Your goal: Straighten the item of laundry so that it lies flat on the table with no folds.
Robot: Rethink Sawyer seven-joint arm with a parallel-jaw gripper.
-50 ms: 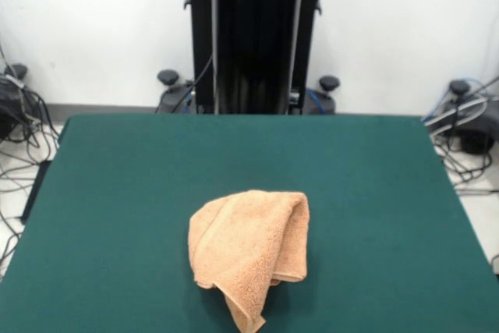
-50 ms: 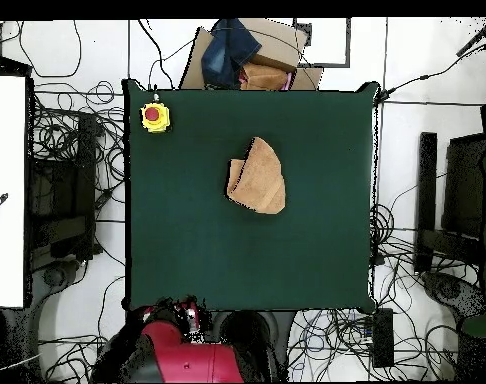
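A plain white wall (image 1: 405,29) stood behind the table. The floor (image 2: 402,150) was pale and strewn with black cables (image 2: 82,130) on both sides. From overhead, a white panel (image 2: 5,190) lay along one side, dark equipment (image 2: 457,200) along the other, and cardboard boxes (image 2: 277,55) sat beyond one table edge.

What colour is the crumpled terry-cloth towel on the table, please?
Peach-orange terry-cloth towel, plain, no pattern; shows best in the front view.
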